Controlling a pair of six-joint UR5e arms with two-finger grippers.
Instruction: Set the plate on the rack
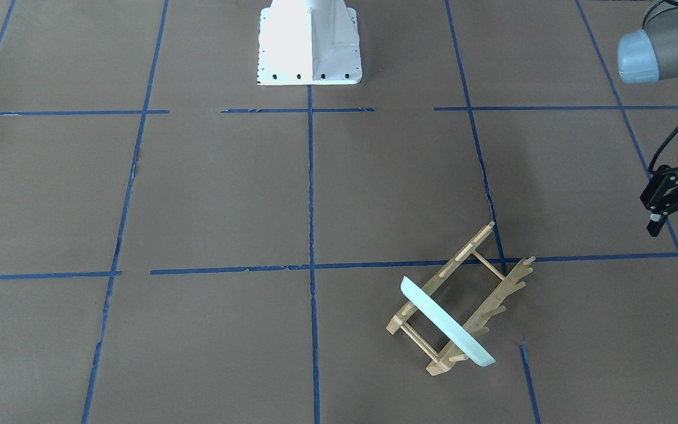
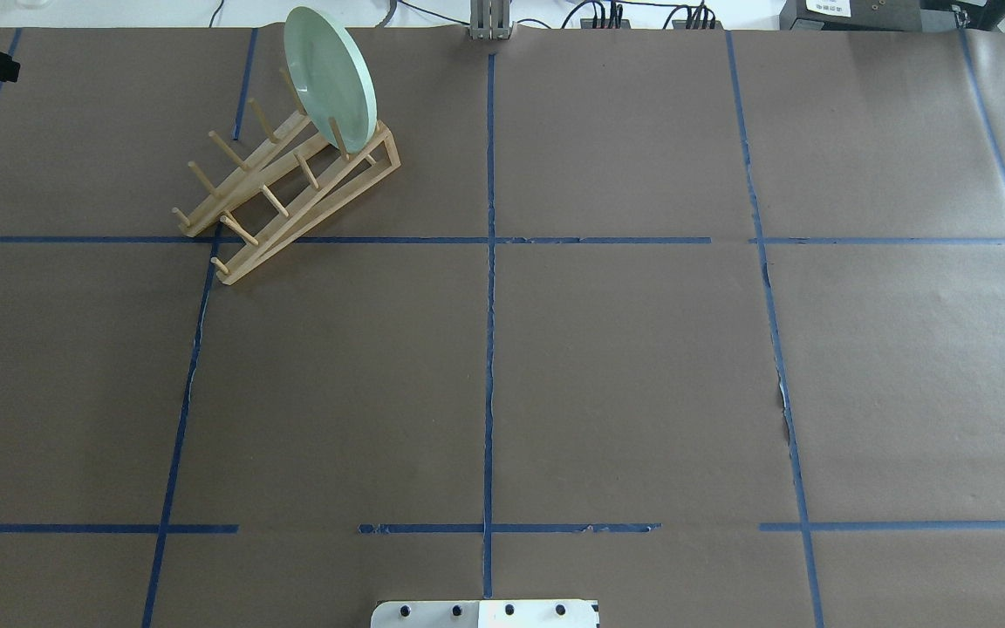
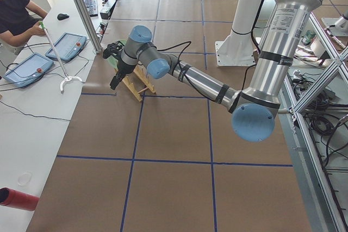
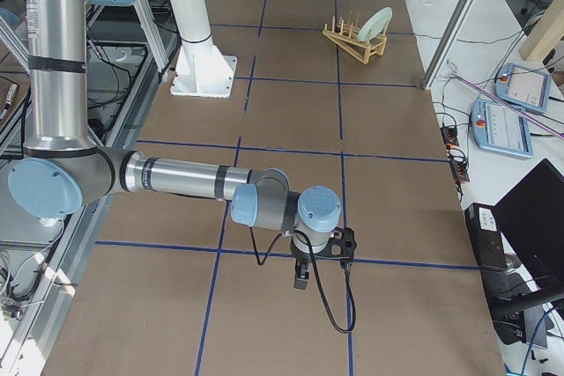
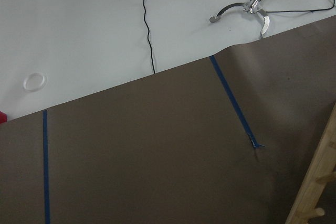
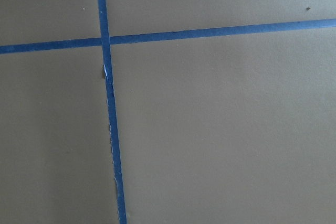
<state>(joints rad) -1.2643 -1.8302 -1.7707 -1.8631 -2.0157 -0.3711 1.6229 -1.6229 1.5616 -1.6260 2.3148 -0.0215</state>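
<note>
Jaws of left gripper [image 1: 657, 226] hang well apart from rack [image 1: 448, 270] holding plate [image 1: 445, 321].

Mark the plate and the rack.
plate [image 2: 331, 78], overhead exterior view, middle of its broad face.
rack [image 1: 511, 287], exterior front-facing view, on one peg rail.
</note>
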